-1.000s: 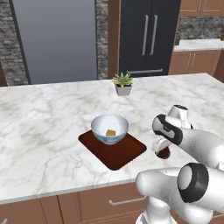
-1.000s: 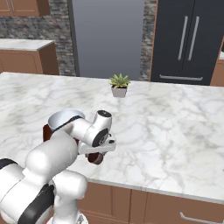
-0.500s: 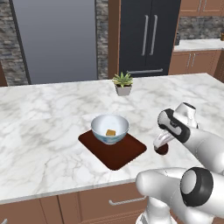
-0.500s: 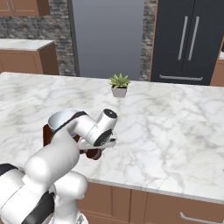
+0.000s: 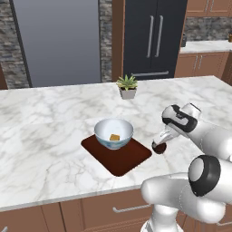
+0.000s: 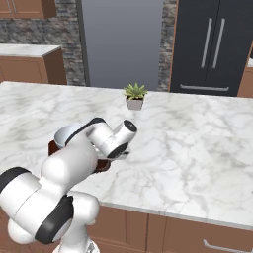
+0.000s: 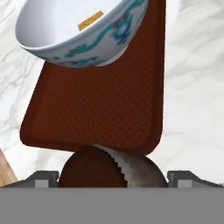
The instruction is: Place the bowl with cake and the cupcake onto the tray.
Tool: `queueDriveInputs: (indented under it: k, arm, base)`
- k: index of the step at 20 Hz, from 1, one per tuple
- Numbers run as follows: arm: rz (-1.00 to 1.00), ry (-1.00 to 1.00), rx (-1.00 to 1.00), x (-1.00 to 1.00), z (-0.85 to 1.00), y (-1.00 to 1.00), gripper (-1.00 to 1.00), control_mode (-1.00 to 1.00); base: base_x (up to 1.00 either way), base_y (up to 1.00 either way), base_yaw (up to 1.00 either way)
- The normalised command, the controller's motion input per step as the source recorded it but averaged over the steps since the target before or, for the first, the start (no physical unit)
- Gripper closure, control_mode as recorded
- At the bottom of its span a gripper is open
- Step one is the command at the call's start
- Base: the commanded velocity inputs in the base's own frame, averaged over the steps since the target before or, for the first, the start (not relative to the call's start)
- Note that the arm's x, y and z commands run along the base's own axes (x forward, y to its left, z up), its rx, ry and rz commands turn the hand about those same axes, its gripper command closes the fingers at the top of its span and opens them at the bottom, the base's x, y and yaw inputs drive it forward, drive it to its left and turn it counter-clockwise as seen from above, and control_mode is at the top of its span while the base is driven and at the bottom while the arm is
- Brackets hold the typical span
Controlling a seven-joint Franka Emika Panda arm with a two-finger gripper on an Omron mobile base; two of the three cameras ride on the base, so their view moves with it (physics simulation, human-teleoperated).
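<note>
Bowl [image 5: 113,132]: wide, round, glossy white inside, pale blue outside with teal scrollwork, upright on the far part of the tray [image 5: 131,159]. Cake [image 5: 114,137]: small tan-orange block, lying inside the bowl. Tray: flat, dark reddish-brown, fine diamond-weave texture, rounded corners, long axis diagonal across the white-grey veined marble counter [image 5: 50,122]. Cupcake [image 7: 111,168]: round, dark brown top, pleated pale liner, held above the marble just beside the tray's short edge. Gripper [image 7: 113,178]: jaws closed, one fingertip [image 7: 41,178] on each side of the cupcake, holding it. Potted plant [image 5: 127,87]: spiky green leaves, small white pot, farther back.
</note>
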Motion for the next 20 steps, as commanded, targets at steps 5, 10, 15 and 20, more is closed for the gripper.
queueDriveInputs:
  k: [5, 10, 15, 20]
  arm:
    - [0.04, 0.0, 0.16, 0.25, 0.06, 0.24, 1.0, -1.0]
    - [0.08, 0.0, 0.17, 0.25, -0.04, 0.45, 1.0, -1.0]
    - [0.09, 0.0, 0.06, 0.14, -0.38, 0.35, 1.0, -1.0]
    - [0.08, 0.0, 0.01, 0.15, -0.4, 0.21, 1.0, -1.0]
  base:
    - [0.0, 0.0, 0.0]
    - [0.0, 0.0, 0.0]
    - [0.0, 0.0, 0.0]
    - [0.0, 0.0, 0.0]
